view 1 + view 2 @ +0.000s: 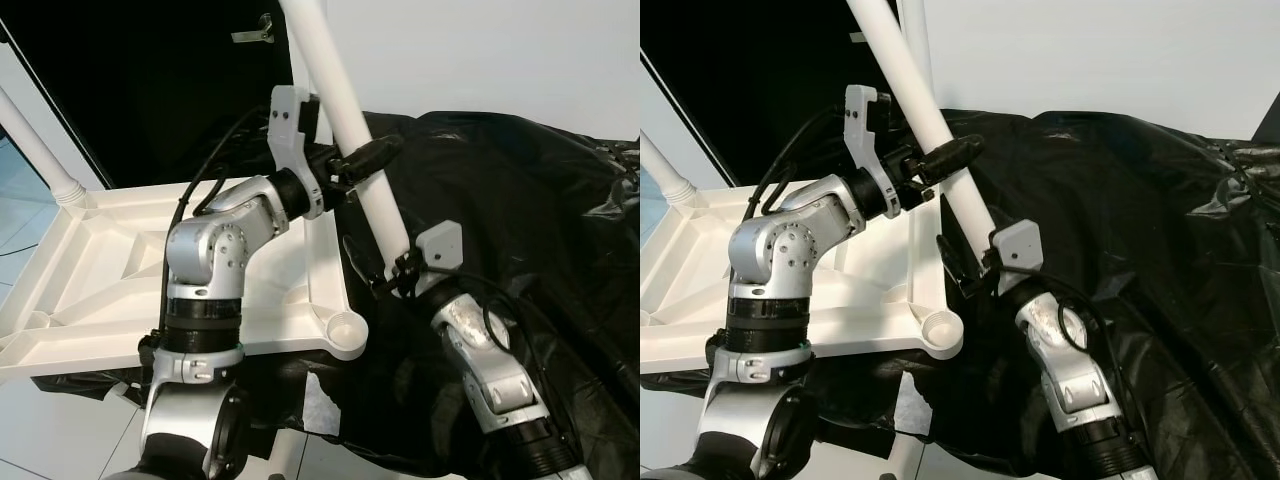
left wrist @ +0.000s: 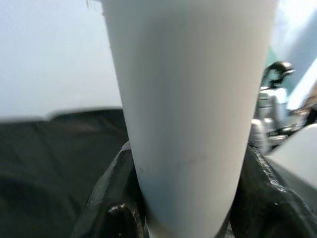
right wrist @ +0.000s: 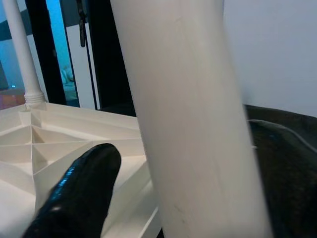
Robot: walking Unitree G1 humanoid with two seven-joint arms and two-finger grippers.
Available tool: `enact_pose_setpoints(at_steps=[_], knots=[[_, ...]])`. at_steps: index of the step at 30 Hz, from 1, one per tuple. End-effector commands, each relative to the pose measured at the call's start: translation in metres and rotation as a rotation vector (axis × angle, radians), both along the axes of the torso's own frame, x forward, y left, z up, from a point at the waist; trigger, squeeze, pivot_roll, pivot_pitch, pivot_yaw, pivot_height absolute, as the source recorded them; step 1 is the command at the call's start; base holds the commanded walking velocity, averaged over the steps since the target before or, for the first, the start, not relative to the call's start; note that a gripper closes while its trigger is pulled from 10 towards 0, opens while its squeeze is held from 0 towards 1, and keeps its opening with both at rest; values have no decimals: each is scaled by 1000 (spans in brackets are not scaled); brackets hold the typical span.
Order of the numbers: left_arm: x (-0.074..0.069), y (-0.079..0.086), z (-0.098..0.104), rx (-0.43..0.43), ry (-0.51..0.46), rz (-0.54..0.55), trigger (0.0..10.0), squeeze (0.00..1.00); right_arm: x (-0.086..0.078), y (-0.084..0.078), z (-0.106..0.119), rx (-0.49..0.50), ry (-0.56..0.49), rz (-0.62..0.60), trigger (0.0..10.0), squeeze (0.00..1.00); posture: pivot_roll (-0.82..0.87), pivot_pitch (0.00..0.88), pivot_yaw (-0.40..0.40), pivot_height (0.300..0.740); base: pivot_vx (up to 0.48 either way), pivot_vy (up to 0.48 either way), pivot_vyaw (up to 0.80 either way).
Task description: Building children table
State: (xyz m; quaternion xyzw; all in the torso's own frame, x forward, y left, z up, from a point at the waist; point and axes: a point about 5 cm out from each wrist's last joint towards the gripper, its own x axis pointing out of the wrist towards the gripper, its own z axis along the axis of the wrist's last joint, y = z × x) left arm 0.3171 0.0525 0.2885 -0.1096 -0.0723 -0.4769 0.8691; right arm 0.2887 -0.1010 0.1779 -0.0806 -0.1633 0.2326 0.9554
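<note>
**Q:** What did your hands have at this point?

**A:** Both were at the same white table leg [image 1: 350, 130]. My left gripper [image 1: 352, 163] was clamped around it partway up; the left wrist view showed a black finger [image 2: 111, 198] pressed against each side of the tube. My right gripper [image 1: 396, 277] was open around the same leg lower down, near its bottom end. One finger [image 3: 79, 193] lay alongside the tube in the right wrist view; the other was hidden behind it, so I judged the gripper open from the head views.

**Q:** Where was the leg relative to the table?

**A:** Held tilted in the air, top leaning toward my left, above the black sheet [image 1: 520, 220] and just beside the upturned white tabletop [image 1: 90, 250]. Its lower end hung near the open corner socket [image 1: 347, 327] but was not in it.

**Q:** How did you expect it to handle?

**A:** Judgement only: a hollow plastic tube, light and stiff, with a smooth surface that could slip or turn in the fingers. Two spaced grips suited it, the lower one steering the end into the socket, the upper one holding the angle.

**Q:** What did the views add to one another?

**A:** The head views gave the leg's tilt, both arms and the socket. The right wrist view gave the ribbed underside of the tabletop and another leg [image 3: 22, 54] already standing in a far corner. The left wrist view confirmed finger contact.
</note>
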Motion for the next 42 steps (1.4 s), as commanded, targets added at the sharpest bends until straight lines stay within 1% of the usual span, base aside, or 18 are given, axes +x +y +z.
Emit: enact_pose_setpoints(at_steps=[1,2,3,4,6,8,15,19,25,26,27,28,29,30,32,34,35,42], knots=[[-6,-3,8,19,-121,52,10000,0,2,3,0,7,36,15,10000,0,7,0,50,740,0,0,0],[-6,-3,8,19,-121,52,10000,0,2,3,0,7,36,15,10000,0,7,0,50,740,0,0,0],[-8,-4,10,9,-165,73,10000,0,3,4,0,-4,46,21,10000,0,7,0,51,740,0,0,0],[-10,-5,10,24,-202,91,10000,0,4,6,0,-14,60,28,10000,0,5,0,51,740,0,0,0],[-12,-6,10,34,-219,99,10000,0,5,6,0,-20,69,32,10000,0,5,0,51,740,0,0,0],[-15,-8,9,55,-248,107,10000,0,9,7,1,-51,76,33,10000,0,5,0,55,740,0,0,0],[-20,-13,2,91,-273,99,10000,0,18,7,7,-88,82,25,10000,0,2,0,59,740,0,0,0],[-21,-16,0,79,-274,95,10000,0,22,7,9,-112,95,25,10000,0,2,0,58,740,0,0,0],[-23,-18,-1,88,-295,93,10000,0,26,9,8,-150,113,31,10000,0,5,0,56,740,0,0,0],[-23,-18,-1,95,-305,94,10000,0,26,9,6,-166,126,38,8471,0,5,0,56,740,0,0,0],[-23,-18,-1,95,-305,94,10000,0,26,9,6,-166,126,38,8471,0,5,0,56,740,0,0,0],[-22,-18,0,100,-313,97,10000,0,26,9,5,-171,133,39,4941,0,5,0,55,740,0,0,0],[-22,-18,0,101,-316,98,10000,0,26,9,4,-174,139,39,4667,0,5,0,55,740,0,0,0],[-22,-18,0,101,-318,99,10000,0,25,8,3,-177,143,38,4627,0,4,0,54,740,0,0,0],[-22,-18,1,101,-322,100,10000,0,25,8,2,-183,151,33,2941,0,3,0,55,740,0,0,0],[-21,-18,1,101,-325,101,10000,0,24,7,1,-184,155,31,2941,0,3,0,55,740,0,0,0],[-21,-18,1,100,-326,102,10000,0,24,7,1,-185,157,29,0,0,0,0,58,740,0,0,0],[-22,-20,0,104,-332,97,10000,0,24,5,1,-173,157,5,0,0,-3,0,62,740,0,0,0]])
